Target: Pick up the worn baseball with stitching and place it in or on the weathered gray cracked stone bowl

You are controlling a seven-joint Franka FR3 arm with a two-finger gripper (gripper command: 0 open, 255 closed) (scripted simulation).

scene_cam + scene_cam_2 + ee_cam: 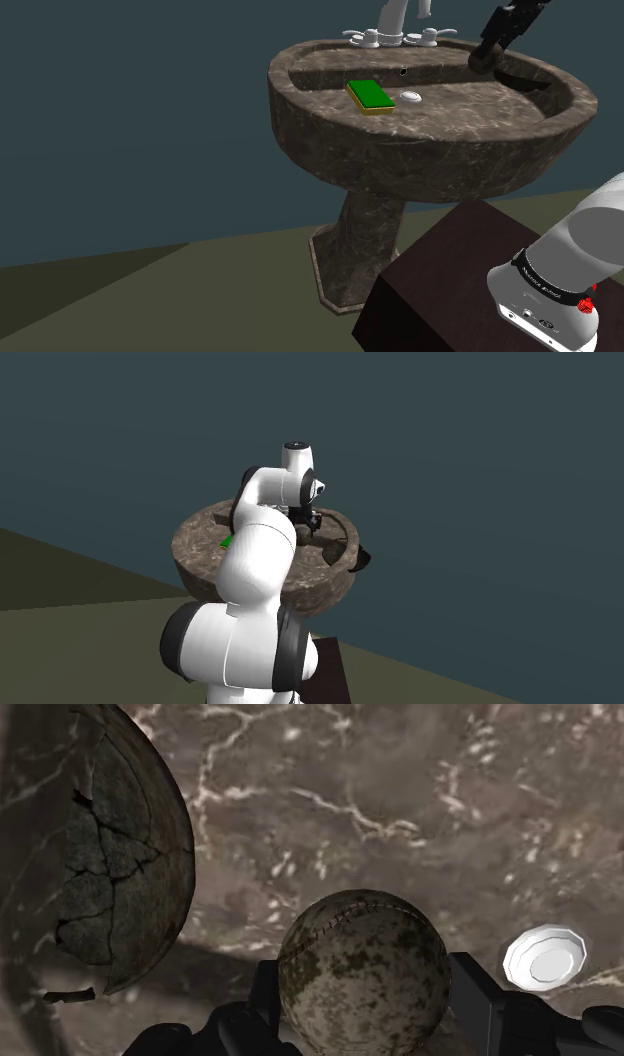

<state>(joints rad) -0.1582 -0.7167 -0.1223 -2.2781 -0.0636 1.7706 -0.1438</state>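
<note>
My gripper (368, 1004) squeezes the ball (362, 959), one finger on each side. The ball is in the sink (400, 814), near the bowl (120, 864). I think the grab is done. Putting it in the bowl is left.

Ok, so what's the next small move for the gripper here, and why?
Probably a short lift, straight up. The gripper seems to clasp the baseball low over the sink floor, and the cracked stone bowl beside it has a rim that the ball would need to clear first.
</note>
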